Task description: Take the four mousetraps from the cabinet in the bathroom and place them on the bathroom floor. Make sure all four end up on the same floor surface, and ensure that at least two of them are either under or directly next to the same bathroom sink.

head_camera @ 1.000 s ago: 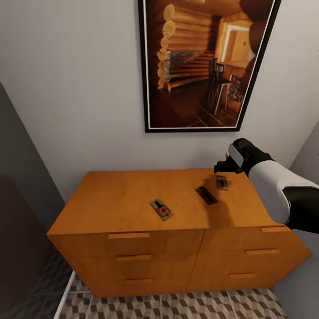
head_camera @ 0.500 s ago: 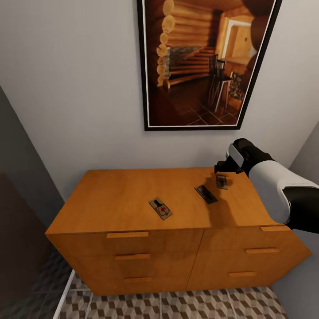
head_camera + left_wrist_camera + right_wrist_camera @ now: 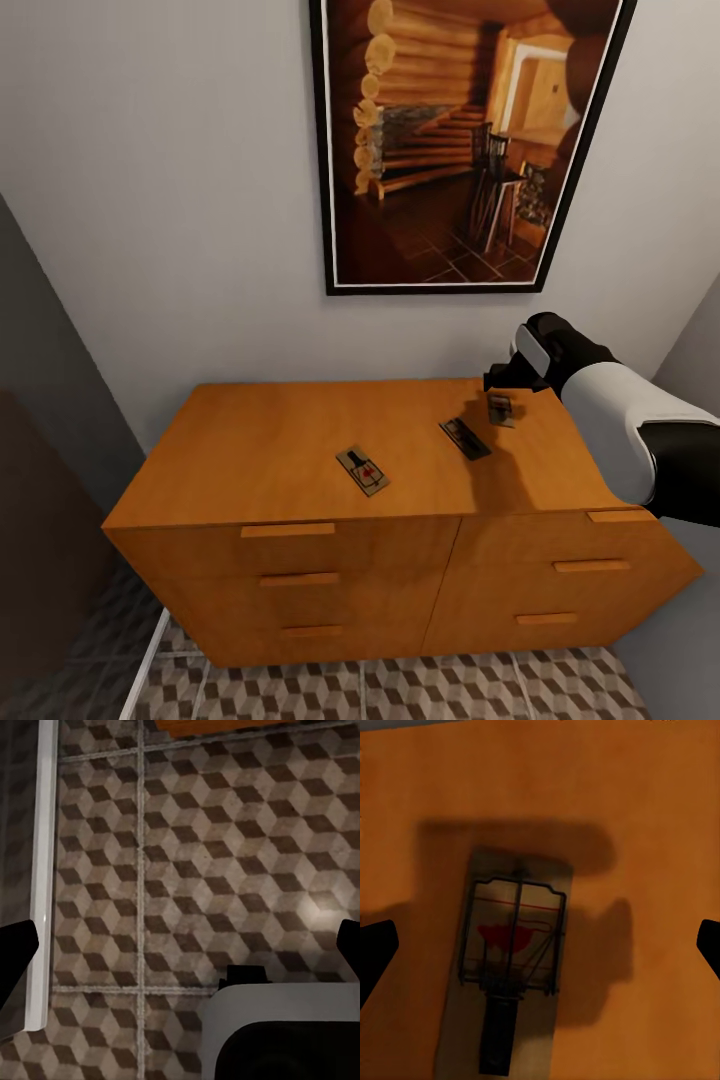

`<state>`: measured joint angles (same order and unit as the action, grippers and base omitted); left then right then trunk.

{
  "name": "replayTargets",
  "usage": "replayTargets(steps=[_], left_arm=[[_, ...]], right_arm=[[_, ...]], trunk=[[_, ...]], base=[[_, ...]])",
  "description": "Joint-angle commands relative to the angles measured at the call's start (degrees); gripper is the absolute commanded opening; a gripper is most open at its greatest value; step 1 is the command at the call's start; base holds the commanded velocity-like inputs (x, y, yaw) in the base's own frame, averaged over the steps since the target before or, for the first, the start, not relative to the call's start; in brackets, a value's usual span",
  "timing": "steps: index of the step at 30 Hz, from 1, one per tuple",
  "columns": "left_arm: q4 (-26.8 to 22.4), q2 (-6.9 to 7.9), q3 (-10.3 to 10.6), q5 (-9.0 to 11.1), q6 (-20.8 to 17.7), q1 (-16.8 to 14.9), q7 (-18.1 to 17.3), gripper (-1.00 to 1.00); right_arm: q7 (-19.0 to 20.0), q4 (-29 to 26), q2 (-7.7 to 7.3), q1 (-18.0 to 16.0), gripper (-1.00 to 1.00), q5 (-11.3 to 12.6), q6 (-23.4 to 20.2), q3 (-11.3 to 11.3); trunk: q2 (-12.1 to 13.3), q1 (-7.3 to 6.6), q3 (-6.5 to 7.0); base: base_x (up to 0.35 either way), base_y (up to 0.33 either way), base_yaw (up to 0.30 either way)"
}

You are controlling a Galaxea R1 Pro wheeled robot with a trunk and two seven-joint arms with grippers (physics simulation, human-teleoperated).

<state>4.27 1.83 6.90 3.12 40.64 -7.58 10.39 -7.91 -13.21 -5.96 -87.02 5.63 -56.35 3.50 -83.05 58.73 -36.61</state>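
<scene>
Three mousetraps lie on the flat top of the orange-brown cabinet (image 3: pixel 270 450): one near the middle (image 3: pixel 363 471), one further right (image 3: pixel 465 439) and one near the back right (image 3: pixel 500 410). My right gripper (image 3: pixel 507 380) hovers just above the back-right one. In the right wrist view that mousetrap (image 3: pixel 510 967) lies flat below the gripper (image 3: pixel 540 949), showing its wire parts and red mark, and the fingertips (image 3: pixel 375 952) stand wide apart. My left gripper (image 3: pixel 180 945) is open over the cube-patterned bathroom floor (image 3: pixel 225 855), holding nothing.
A large framed picture (image 3: pixel 460 140) hangs on the wall behind the cabinet. A grey wall closes in on the right (image 3: pixel 700 340) and a dark panel on the left (image 3: pixel 40 480). The left wrist view shows a white strip (image 3: pixel 41 870) and my white base (image 3: pixel 277 1020).
The head view has shifted very slightly. The mousetraps and my right arm have not moved.
</scene>
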Motion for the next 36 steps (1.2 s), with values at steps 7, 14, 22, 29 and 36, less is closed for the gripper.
replayTargets(steps=[7, 14, 22, 29, 36], left_arm=[[0.22, -0.04, 0.52, 0.31, 0.3, -0.12, 0.15, 1.0], [0.22, -0.05, 0.49, 0.31, 0.31, -0.09, 0.15, 1.0], [0.22, -0.01, 0.5, 0.31, 0.31, -0.08, 0.15, 1.0], [0.22, 0.01, 0.49, 0.31, 0.31, -0.07, 0.15, 1.0], [0.22, 0.01, 0.49, 0.31, 0.31, -0.08, 0.15, 1.0]], right_arm=[[-0.32, -0.07, -0.08, -0.01, 1.0, 0.58, -0.17, 0.37], [-0.32, -0.07, -0.08, 0.0, 1.0, 0.57, -0.16, 0.37], [-0.34, -0.07, -0.1, 0.0, 1.0, 0.55, -0.16, 0.37], [-0.35, -0.07, -0.11, -0.01, 1.0, 0.53, -0.16, 0.37], [-0.35, -0.07, -0.11, 0.0, 1.0, 0.52, -0.16, 0.38]], trunk=[[-0.03, 0.0, -0.05], [-0.03, 0.0, -0.05], [-0.03, 0.0, -0.05], [-0.03, 0.0, -0.05], [-0.03, 0.0, -0.05]], base=[[-0.055, 0.0, 0.0], [-0.03, 0.0, 0.0], [-0.003, 0.0, 0.0], [-0.03, 0.0, 0.0], [-0.05, 0.0, 0.0]])
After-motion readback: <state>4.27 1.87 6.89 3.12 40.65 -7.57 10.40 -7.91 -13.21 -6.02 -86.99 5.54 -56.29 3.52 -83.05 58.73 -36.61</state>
